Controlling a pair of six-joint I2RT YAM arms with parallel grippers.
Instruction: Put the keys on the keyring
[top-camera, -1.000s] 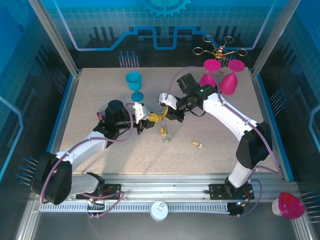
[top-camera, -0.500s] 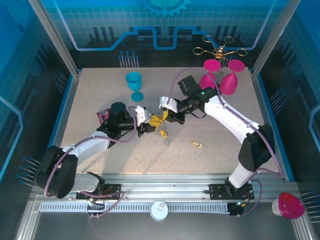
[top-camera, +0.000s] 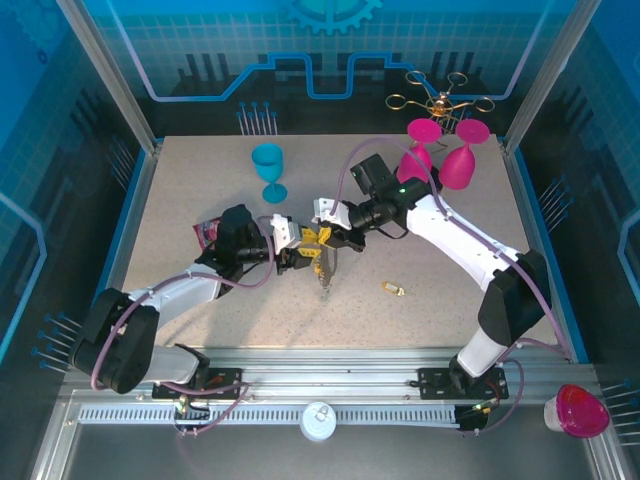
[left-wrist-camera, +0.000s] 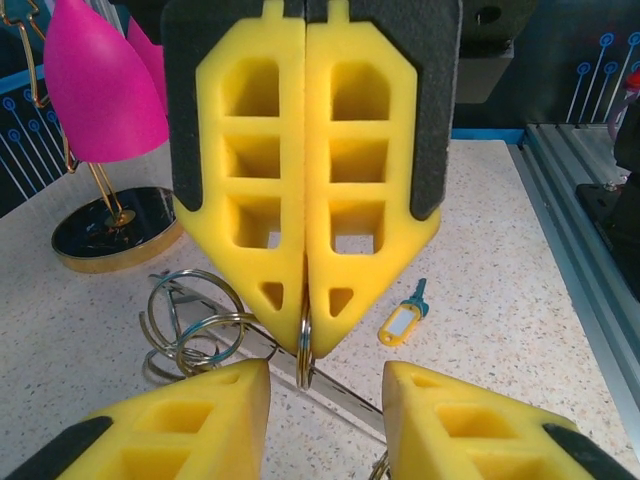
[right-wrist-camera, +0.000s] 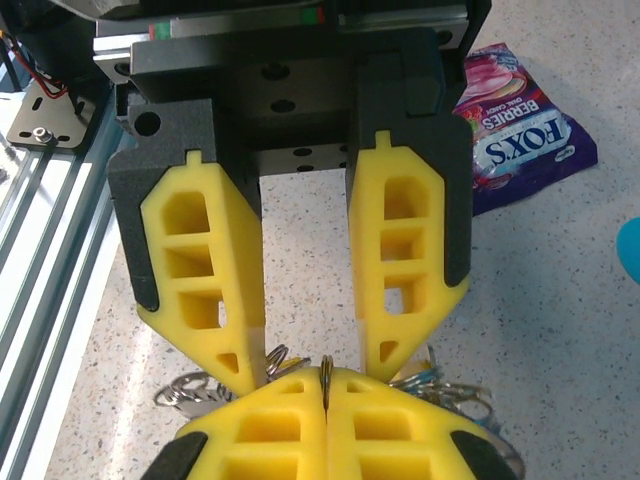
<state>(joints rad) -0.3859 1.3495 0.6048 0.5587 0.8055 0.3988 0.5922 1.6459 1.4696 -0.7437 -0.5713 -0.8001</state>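
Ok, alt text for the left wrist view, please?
The right hand, yellow fingers shut, pinches a thin silver ring edge-on, with the left hand's open fingers framing it from below. Above the speckled table, looped silver rings hang at image left; a yellow-headed key lies on it at image right.

Mid-table (top-camera: 200, 180), the left gripper (top-camera: 300, 252) at 9 o'clock and the right gripper (top-camera: 321, 238) at 3 meet tip to tip, with the keyring (top-camera: 322, 270) between them. From there, a wrapper (top-camera: 208, 232) lies at 9 beside the left arm. A goblet (top-camera: 268, 165) stands at 11. A rack (top-camera: 440, 100) stands at 1, with a goblet pair (top-camera: 458, 165) just before it. A lone key (top-camera: 395, 289) lies at 4, apart from the keyring.
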